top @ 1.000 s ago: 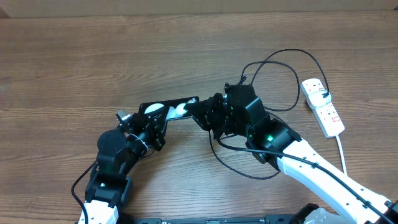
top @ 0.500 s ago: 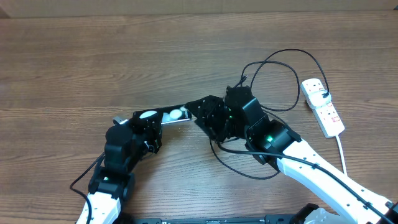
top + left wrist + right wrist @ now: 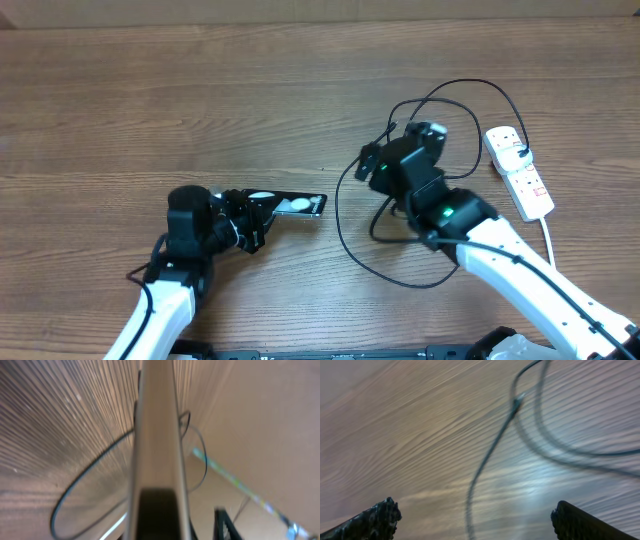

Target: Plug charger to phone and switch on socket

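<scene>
The phone, a glossy black slab, points right with my left gripper shut on its left end. In the left wrist view the phone runs edge-on away from the jaws. The charger, a thin black cable, loops from beside the phone's right end to its black plug in the socket. Its tip does not sit in the phone. My right gripper hangs open over the loops, holding nothing. Its fingers stand wide apart with the charger on the wood below.
The socket's thick white cord runs down toward the front right edge. Bare wooden table surrounds everything. The right arm stretches in from the lower right, the left arm from the lower left.
My right gripper has opened and pulled back to the right, away from the phone's end. The left gripper has swung the phone so it points straight right.
</scene>
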`<act>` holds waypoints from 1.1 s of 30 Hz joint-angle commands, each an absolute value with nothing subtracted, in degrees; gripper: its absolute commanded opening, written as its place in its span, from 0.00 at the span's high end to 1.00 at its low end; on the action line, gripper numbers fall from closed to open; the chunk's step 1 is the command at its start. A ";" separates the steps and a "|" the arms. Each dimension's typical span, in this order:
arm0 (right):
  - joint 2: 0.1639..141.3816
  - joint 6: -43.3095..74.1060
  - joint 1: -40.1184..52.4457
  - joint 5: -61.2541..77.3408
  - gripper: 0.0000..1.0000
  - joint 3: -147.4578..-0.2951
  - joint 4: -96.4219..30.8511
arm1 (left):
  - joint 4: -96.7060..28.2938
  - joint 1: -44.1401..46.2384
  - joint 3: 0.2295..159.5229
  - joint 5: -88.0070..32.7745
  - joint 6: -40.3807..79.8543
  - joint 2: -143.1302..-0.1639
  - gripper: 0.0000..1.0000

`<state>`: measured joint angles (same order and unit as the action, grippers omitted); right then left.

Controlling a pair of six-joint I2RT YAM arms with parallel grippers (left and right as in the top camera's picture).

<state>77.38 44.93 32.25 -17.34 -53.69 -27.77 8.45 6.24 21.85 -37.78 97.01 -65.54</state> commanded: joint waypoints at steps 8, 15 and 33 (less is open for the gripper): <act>77.78 41.87 18.26 1.06 0.00 -55.59 -31.55 | 11.60 4.67 35.29 -64.95 92.71 -71.31 0.96; 80.27 41.47 17.39 3.09 0.00 -55.57 -33.61 | 15.29 4.69 37.34 -75.20 92.75 -71.50 0.96; 88.95 41.93 17.34 8.47 0.28 -59.51 -26.83 | 19.88 -1.58 37.34 -88.40 84.88 -79.31 0.96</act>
